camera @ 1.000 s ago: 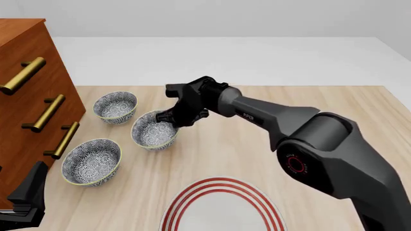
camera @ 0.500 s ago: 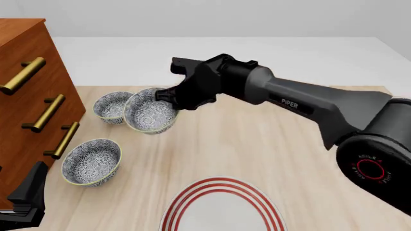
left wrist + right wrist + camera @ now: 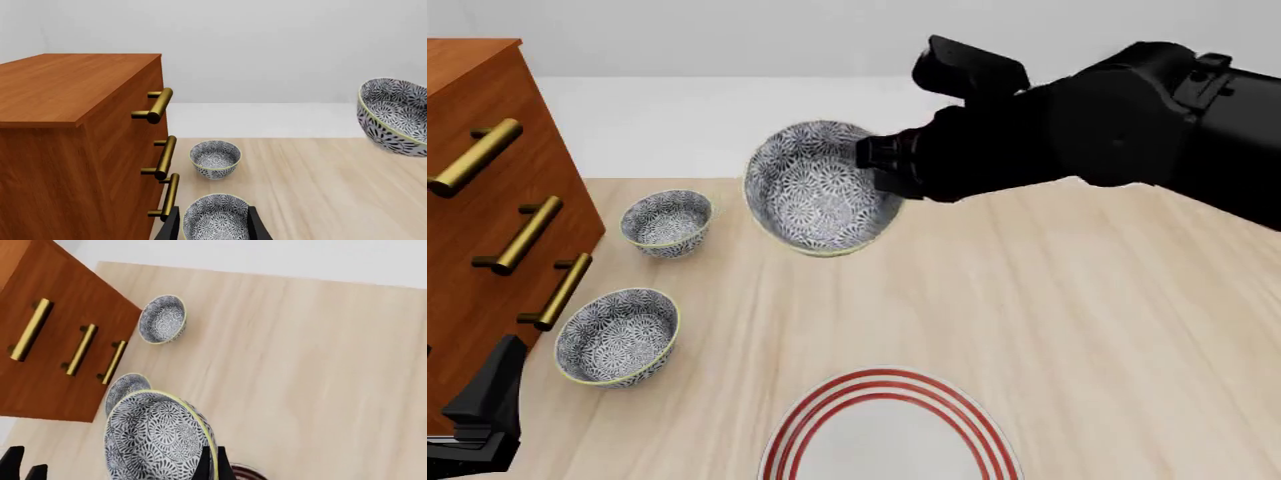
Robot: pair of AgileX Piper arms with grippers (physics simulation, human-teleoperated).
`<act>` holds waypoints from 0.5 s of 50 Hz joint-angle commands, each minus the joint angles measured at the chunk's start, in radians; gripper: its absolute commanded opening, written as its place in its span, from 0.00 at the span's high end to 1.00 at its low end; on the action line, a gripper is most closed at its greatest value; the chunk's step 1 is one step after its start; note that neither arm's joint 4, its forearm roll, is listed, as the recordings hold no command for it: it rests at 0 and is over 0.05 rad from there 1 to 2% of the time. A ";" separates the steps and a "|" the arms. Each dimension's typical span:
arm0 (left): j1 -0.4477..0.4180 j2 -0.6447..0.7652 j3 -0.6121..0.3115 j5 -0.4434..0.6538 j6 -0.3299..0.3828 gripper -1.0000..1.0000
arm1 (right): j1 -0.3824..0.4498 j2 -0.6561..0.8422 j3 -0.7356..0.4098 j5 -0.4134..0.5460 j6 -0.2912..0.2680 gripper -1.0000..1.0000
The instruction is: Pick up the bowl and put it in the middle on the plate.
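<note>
My right gripper (image 3: pixel 878 160) is shut on the rim of the bowl (image 3: pixel 818 190), a blue-grey floral one, and holds it tilted high above the table. In the right wrist view the bowl (image 3: pixel 157 437) fills the lower part, its rim pinched between the fingers of the right gripper (image 3: pixel 212 461). The left wrist view catches the same bowl (image 3: pixel 395 116) in the air. The plate (image 3: pixel 888 385), white with red rings, lies at the table's near edge, below and nearer than the bowl. My left gripper (image 3: pixel 483 415) rests open at the near left, holding nothing; its fingers (image 3: pixel 171 226) show apart.
Two look-alike bowls stand on the table at the left: a far bowl (image 3: pixel 667 222) and a near bowl (image 3: pixel 618 335). A wooden dresser (image 3: pixel 481 200) with brass handles stands along the left edge. The right arm's dark bulk spans the upper right.
The right arm has lifted the bowl off the table from beside the other two and carried it up and to the right. The bowl now hangs tilted. The left gripper has not moved.
</note>
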 commanded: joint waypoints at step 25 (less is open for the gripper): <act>0.000 0.000 0.000 0.000 0.000 0.00 | 0.062 -0.391 0.599 -0.074 0.136 1.00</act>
